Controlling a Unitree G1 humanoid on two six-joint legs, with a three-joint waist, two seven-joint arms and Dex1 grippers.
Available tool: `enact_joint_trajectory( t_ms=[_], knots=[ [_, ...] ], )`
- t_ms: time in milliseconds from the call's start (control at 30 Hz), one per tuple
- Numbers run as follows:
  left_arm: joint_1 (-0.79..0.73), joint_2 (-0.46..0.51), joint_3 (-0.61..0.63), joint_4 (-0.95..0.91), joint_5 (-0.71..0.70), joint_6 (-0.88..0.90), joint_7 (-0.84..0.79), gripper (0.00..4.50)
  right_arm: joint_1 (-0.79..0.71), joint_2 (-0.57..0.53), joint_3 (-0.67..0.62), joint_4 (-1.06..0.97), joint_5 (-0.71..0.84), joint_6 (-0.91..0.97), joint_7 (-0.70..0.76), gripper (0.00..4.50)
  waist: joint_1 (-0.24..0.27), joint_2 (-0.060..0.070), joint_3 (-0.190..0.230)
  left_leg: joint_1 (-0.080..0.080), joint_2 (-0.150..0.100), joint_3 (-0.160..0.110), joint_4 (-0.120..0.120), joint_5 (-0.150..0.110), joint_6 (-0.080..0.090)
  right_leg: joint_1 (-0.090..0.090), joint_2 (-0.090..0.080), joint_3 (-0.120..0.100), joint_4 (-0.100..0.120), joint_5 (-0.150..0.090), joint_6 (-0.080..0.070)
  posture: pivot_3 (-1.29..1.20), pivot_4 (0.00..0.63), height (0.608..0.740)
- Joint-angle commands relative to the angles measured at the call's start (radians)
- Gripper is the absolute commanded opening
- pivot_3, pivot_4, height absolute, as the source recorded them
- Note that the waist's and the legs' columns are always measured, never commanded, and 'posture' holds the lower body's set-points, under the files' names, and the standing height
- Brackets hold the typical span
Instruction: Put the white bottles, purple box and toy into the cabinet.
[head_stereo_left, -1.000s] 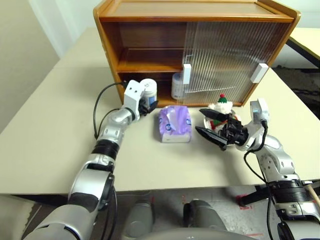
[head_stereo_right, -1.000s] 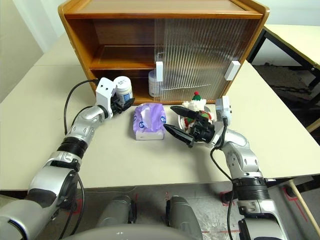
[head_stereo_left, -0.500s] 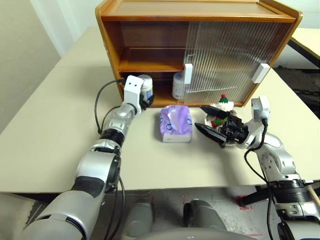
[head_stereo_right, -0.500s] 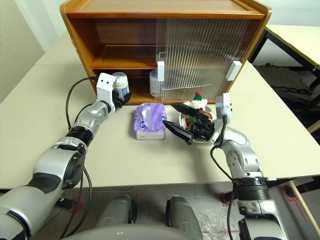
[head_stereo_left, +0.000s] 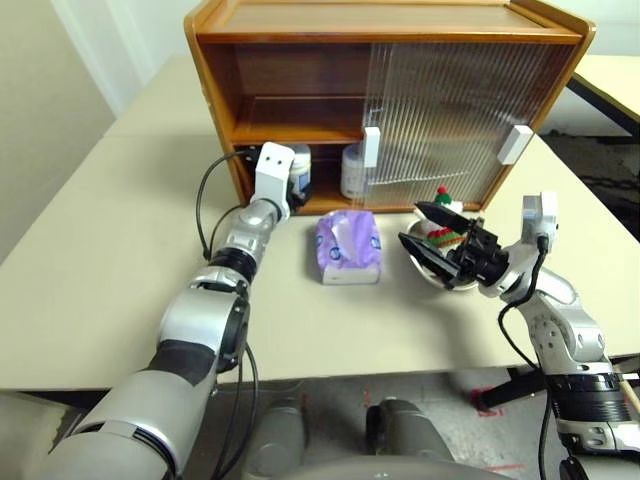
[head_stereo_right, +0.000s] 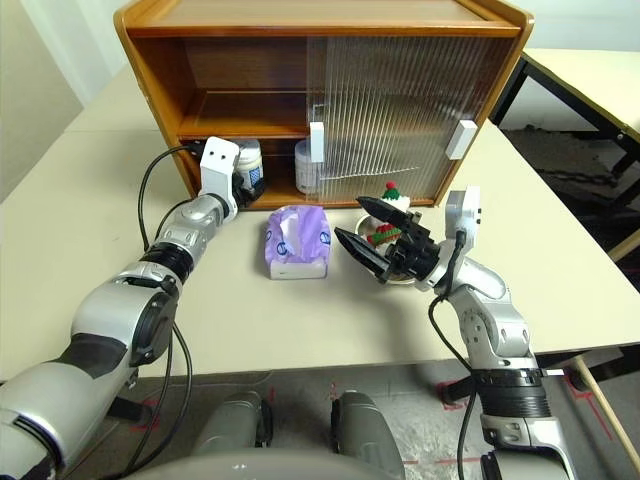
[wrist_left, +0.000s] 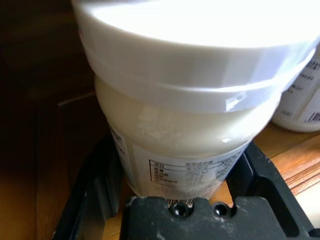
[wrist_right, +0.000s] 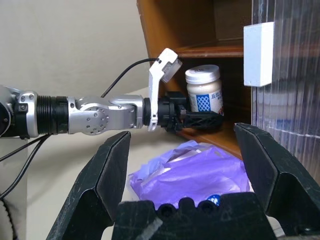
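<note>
One white bottle stands upright on the cabinet's lower shelf, the lilac purple box lying outside.

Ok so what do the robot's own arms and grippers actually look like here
Both arms are silver metal with rounded joints and black ribbed bands between segments. Each ends in a gripper of two black, wedge-shaped fingers: left gripper, right gripper. A white boxy camera block sits on each wrist, and a thin black cable loops from it back along the arm. No markings are readable.

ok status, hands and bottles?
Left hand shut on white bottle at the cabinet's lower shelf. Second bottle already inside. Right hand open near toy. Purple box on table.
</note>
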Motion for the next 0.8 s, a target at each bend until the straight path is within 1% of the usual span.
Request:
enact_joint_trajectory(
  t_ms=[33, 267, 467, 600, 800],
  knots=[
    [-0.026, -0.013, 0.014, 0.013, 0.008, -0.014, 0.015, 3.14, 0.026, -0.001, 0.017, -0.039, -0.001, 0.013, -0.01, 4.5, -0.008, -0.001, 0.001, 0.0, 0.0, 0.0, 0.0, 0.0, 0.0, 0.0, 0.0, 0.0, 0.0, 0.0, 0.0, 0.04, 0.02, 0.74],
    [-0.042, -0.024, 0.052, 0.033, -0.006, 0.011, 0.019, 3.14, 0.051, -0.005, 0.02, -0.075, 0.008, 0.027, -0.02, 4.5, -0.022, -0.004, 0.003, 0.0, 0.0, -0.001, 0.0, 0.0, 0.0, 0.0, 0.0, 0.0, 0.0, 0.0, 0.0, 0.01, 0.035, 0.74],
    [-0.043, -0.028, 0.053, 0.047, 0.009, 0.02, 0.019, 3.14, 0.078, -0.021, 0.011, -0.105, 0.008, 0.04, -0.032, 4.5, -0.044, -0.007, 0.009, 0.0, 0.001, -0.001, 0.0, 0.0, 0.0, 0.0, 0.0, 0.0, 0.0, 0.0, 0.0, -0.01, 0.047, 0.74],
    [-0.034, -0.023, 0.052, 0.047, 0.012, 0.019, 0.019, 3.14, 0.077, -0.012, 0.005, -0.114, 0.021, 0.05, -0.058, 4.5, -0.049, -0.008, 0.015, 0.0, 0.002, -0.001, 0.0, 0.0, 0.0, 0.0, 0.0, 0.001, 0.0, 0.0, 0.0, -0.01, 0.056, 0.74],
    [-0.02, -0.013, 0.042, 0.042, 0.025, 0.004, 0.025, 3.14, 0.068, -0.017, 0.009, -0.096, 0.022, 0.052, -0.055, 4.5, -0.046, -0.009, 0.021, 0.001, 0.002, -0.001, 0.0, 0.0, 0.0, 0.0, 0.0, 0.001, 0.0, 0.0, 0.0, 0.02, 0.072, 0.74]
  ],
)
